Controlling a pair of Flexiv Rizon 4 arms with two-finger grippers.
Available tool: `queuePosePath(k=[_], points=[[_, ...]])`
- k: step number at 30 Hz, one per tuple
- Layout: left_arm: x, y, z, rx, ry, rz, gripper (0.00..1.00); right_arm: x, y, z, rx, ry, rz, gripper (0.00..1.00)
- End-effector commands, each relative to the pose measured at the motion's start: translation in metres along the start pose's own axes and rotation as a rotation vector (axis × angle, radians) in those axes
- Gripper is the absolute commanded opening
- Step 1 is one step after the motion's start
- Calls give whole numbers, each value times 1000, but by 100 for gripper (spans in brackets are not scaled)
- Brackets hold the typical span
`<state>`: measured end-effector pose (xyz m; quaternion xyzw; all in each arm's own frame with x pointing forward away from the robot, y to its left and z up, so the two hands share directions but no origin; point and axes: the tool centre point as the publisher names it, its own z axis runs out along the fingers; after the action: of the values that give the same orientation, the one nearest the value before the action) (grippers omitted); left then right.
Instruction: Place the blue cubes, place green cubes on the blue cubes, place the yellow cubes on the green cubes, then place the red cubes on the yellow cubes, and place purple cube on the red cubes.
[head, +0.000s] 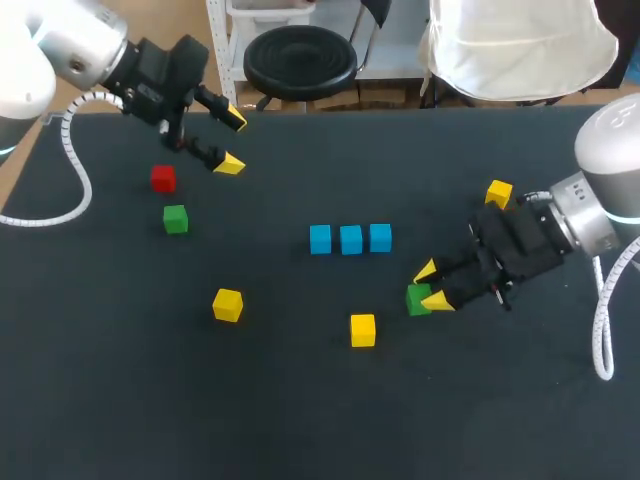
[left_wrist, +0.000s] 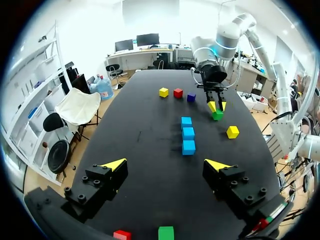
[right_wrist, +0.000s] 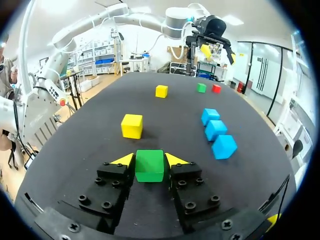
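Note:
Three blue cubes (head: 350, 239) lie in a row mid-table. My right gripper (head: 432, 286) is low on the table to their right, shut on a green cube (right_wrist: 149, 165) that rests between its fingers (right_wrist: 122, 160). A second green cube (head: 175, 219) and a red cube (head: 163, 178) lie at the left, below my left gripper (head: 233, 142), which hangs open and holds nothing. Yellow cubes (head: 227, 304) (head: 363, 329) sit toward the front, and another (head: 499, 193) is by the right arm. The left wrist view shows a red cube (left_wrist: 178, 93) and a purple cube (left_wrist: 191, 97) beside the right gripper.
The black table (head: 300, 420) has open room along its front and at the back middle. In the right wrist view one yellow cube (right_wrist: 132, 126) lies just ahead of the gripper, and the blue row (right_wrist: 215, 130) is ahead to one side.

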<state>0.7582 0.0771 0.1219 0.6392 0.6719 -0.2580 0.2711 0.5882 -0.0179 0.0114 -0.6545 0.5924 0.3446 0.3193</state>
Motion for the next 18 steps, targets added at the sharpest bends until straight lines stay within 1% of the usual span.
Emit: queuePosePath(k=[1,4,9,13,18], points=[[0,0,0,0,1,1,100,-2,-21,1,-20,-2,-1,0],[0,0,0,0,1,1,100,-6,-38,3,-32,-9,7,0],[0,0,0,0,1,1,100,-19,-57,4,-33,-2,-5,0],[0,0,0,0,1,1,100,-30,-64,6,-20,6,-6,0],[0,0,0,0,1,1,100,-42,-67,6,-9,13,-12,0]])
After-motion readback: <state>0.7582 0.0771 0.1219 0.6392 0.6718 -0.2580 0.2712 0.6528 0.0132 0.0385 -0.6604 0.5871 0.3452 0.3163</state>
